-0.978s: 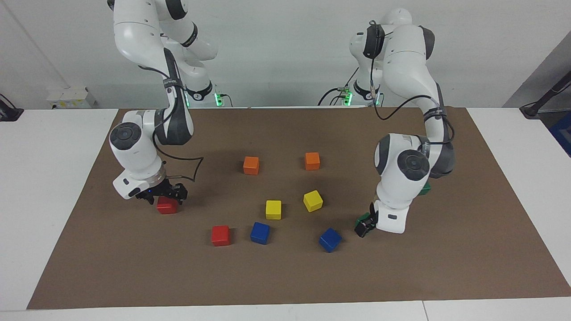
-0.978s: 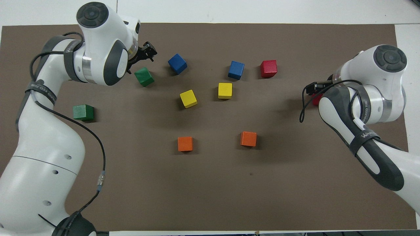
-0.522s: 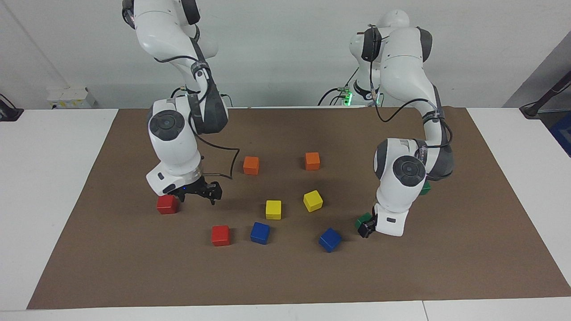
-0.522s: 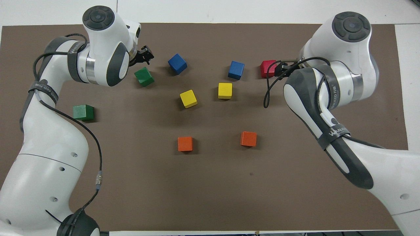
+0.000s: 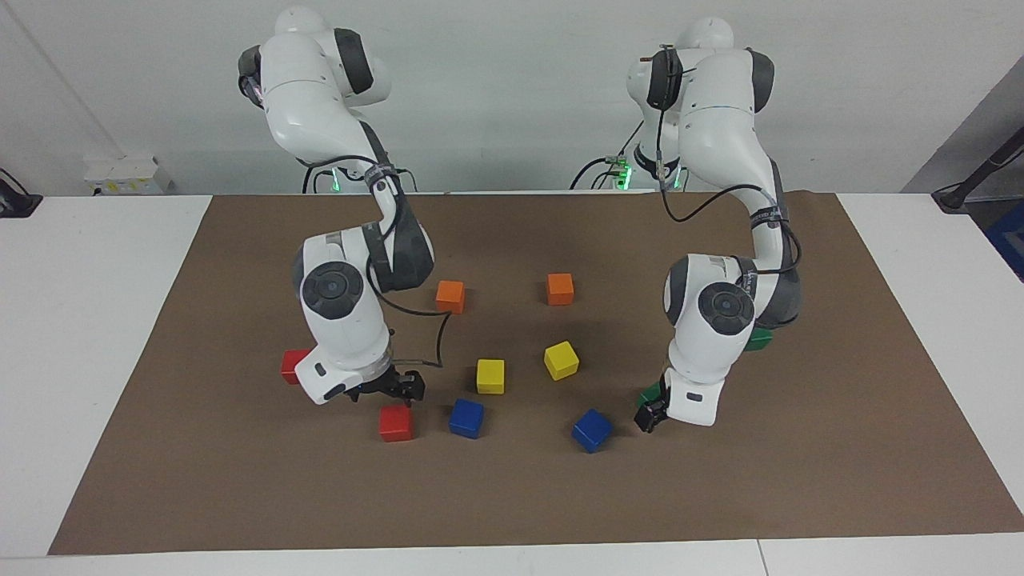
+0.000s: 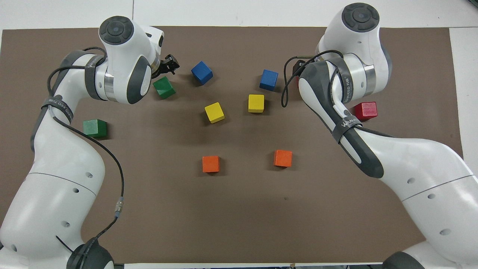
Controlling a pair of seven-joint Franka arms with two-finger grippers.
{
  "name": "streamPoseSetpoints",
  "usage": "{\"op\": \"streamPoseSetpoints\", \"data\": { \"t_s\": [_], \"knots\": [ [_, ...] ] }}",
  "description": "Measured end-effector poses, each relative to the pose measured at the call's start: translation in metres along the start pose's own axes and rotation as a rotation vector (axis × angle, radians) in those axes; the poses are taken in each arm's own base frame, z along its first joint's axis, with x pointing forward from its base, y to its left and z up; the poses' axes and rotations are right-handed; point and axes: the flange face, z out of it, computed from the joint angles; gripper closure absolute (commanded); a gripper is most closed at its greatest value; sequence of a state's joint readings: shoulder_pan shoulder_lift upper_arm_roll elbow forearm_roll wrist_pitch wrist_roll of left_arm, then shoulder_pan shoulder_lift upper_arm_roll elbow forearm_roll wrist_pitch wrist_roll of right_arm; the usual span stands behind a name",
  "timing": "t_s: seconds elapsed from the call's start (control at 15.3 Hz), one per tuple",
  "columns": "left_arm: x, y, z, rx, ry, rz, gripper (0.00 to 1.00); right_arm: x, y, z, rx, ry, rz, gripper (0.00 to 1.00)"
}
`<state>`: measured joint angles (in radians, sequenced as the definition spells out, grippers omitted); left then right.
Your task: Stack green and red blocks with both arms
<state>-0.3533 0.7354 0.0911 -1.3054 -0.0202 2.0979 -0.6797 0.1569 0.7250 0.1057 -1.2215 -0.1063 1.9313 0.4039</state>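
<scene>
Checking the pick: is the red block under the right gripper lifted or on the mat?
On the mat. The red block sits flat; the right gripper hovers over it, open.

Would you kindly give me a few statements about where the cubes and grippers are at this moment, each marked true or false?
1. The right gripper is over a glossy red cube. True.
2. A green cube is stacked on a red cube. False: every cube sits directly on the brown mat.
3. The left gripper is beside a dark green cube. True.
4. Both orange cubes lie farthest from the robots. False: they lie nearer than the blue and yellow cubes.
</scene>
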Motion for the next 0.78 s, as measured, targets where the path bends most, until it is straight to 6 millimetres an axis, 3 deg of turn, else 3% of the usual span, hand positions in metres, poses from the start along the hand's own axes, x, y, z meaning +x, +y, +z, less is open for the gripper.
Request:
{"op": "streamPoseSetpoints", "data": {
  "t_s": [0.33, 0.39, 0.52, 0.78],
  "knots": [
    [-0.008, 0.0, 0.01, 0.0, -0.005, -0.017, 0.01, 0.007, -0.019, 0.015, 0.003, 0.007, -0.02, 0.0],
    [-0.01, 0.001, 0.01, 0.0, -0.006, -0.021, 0.18, 0.008, -0.017, 0.016, -0.001, 0.009, -0.028, 0.0],
    [-0.012, 0.002, 0.007, -0.002, -0.008, -0.036, 1.0, 0.01, -0.013, 0.018, -0.008, 0.01, -0.051, 0.0],
    [-0.016, 0.0, 0.005, 0.021, -0.036, -0.048, 1.0, 0.015, -0.012, 0.026, -0.004, 0.032, -0.059, 0.0]
  ]
}}
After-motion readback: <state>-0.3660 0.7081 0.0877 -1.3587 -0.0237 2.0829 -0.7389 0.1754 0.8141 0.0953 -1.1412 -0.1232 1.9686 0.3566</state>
